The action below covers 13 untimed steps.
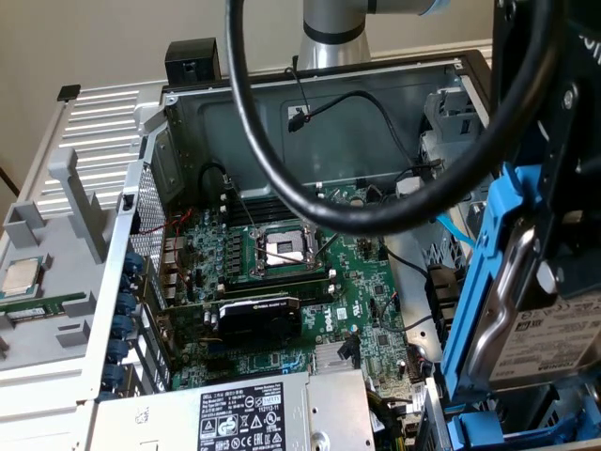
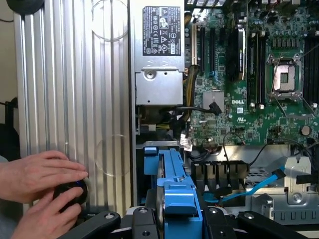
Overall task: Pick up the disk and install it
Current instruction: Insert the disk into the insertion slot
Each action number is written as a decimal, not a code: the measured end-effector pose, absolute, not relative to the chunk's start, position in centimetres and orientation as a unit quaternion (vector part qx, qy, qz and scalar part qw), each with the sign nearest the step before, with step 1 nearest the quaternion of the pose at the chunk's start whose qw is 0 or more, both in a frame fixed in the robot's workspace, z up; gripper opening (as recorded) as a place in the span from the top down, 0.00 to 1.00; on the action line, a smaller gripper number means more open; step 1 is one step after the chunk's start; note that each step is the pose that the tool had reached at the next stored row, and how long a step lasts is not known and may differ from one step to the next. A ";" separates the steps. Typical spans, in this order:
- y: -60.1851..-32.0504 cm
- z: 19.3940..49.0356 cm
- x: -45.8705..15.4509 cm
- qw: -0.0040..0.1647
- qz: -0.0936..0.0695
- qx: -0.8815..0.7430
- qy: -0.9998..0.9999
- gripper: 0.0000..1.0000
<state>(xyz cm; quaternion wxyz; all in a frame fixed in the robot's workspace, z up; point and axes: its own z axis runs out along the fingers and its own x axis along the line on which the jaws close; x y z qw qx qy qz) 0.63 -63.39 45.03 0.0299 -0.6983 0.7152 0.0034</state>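
Blue-framed slvr disk (image 1: 547,343), on edge

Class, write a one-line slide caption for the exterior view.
The gripper holds the disk in its blue carrier at the exterior view's right, by the open computer case.

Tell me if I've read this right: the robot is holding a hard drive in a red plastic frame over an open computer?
Not quite. The frame is blue, not red, as the exterior view shows. The rest stands: the gripper holds the disk in that frame over the open computer case.
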 end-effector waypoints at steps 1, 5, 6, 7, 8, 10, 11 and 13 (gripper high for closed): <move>-63.4 44.9 0.6 0.030 0.004 -0.698 0.715 0.63; -63.3 44.6 0.8 0.029 0.005 -0.699 0.715 0.63; -63.3 44.5 0.8 0.028 0.005 -0.699 0.715 0.63; -63.3 44.5 0.8 0.028 0.005 -0.699 0.715 0.63; -63.2 44.5 0.8 0.028 0.005 -0.699 0.715 0.63; -63.0 44.5 0.9 0.028 0.005 -0.699 0.715 0.63; -62.8 44.5 0.9 0.028 0.005 -0.699 0.715 0.63; -62.8 44.4 0.9 0.028 0.005 -0.699 0.715 0.63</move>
